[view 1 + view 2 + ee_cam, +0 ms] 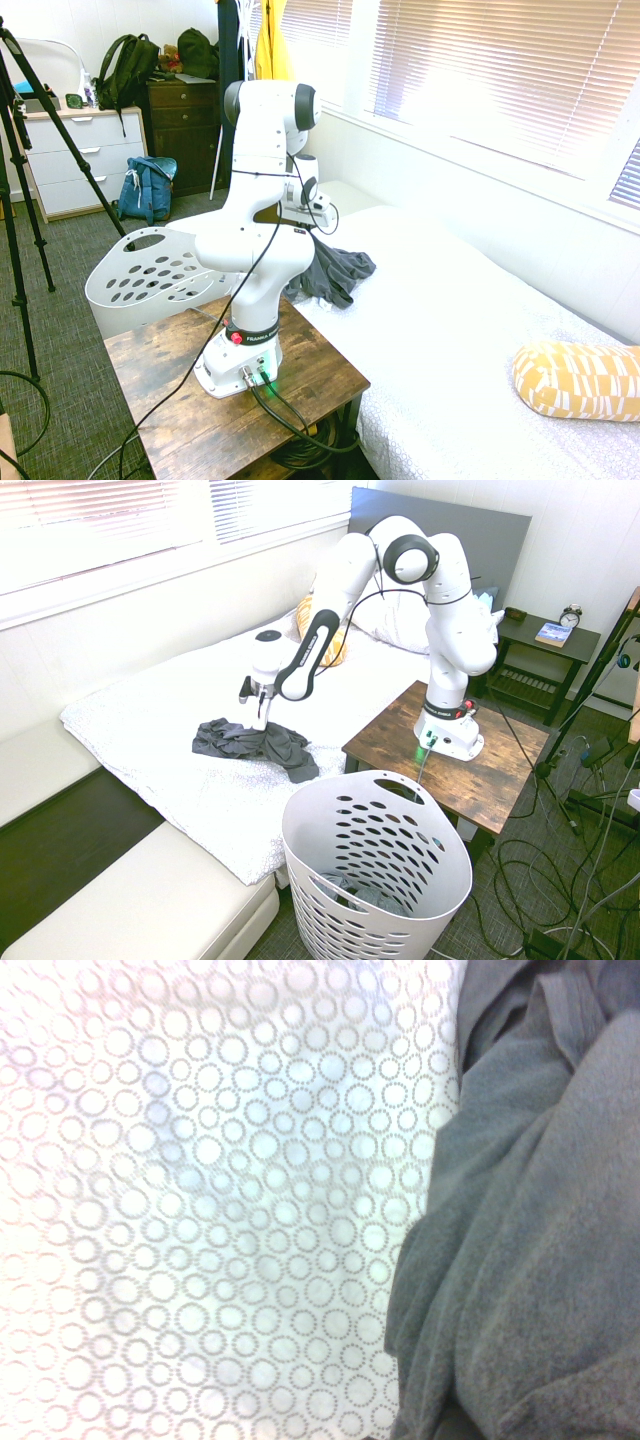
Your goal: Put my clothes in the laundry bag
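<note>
So, the dark grey garment (pixel 290 748) is still to be bagged: it's lying all bunched up on the bed (pixel 150 695), near the long edge away from the window wall. The gripper (pixel 261 723) is pointed down right at it, fingers basically closed, tips at the top of the cloth. Whether a fold is actually pinched between the 2 fingers can't be told.

In the wrist view, loose folds can be seen next to the circle-print bedspread (pixel 230 1210). The white laundry basket (pixel 375 930) is parked upright on the floor, just off that same long edge and beside a corner of the wooden table (pixel 400 730). Some greyish cloth (pixel 375 895) can be seen down inside it.

Also spotted: 1 yellow-and-white pillow (pixel 580 380) on the bed, 1 alarm clock (pixel 570 616) and 1 book (pixel 553 634) on the nightstand (pixel 540 655), and 1 blue backpack (pixel 147 190) by the white drawers (pixel 80 160).
</note>
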Controlling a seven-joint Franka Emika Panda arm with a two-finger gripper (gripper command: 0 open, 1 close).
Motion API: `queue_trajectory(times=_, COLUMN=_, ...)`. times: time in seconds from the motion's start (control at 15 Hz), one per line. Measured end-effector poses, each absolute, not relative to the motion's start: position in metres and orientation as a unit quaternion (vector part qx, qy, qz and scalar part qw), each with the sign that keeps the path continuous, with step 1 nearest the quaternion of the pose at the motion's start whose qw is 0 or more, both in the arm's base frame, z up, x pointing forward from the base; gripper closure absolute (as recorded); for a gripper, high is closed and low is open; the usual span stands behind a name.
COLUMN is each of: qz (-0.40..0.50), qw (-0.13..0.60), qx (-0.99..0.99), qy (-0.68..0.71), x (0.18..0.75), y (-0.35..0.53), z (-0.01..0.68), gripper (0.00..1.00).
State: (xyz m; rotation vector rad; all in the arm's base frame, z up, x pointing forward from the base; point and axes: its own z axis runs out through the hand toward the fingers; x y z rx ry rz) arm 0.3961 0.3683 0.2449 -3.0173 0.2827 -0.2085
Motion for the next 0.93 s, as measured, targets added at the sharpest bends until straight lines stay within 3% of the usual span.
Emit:
queue_trajectory(times=0.53, qz=-0.109, qw=0.09, qx=-0.989, qy=0.035, x=0.225, y=0.44, z=0.451, gripper=1.0)
queue_trajectory(times=0.93, qz=-0.127, qw=0.105, qx=-0.986, qy=-0.015, x=0.079, y=0.454, z=0.527, gripper=1.0)
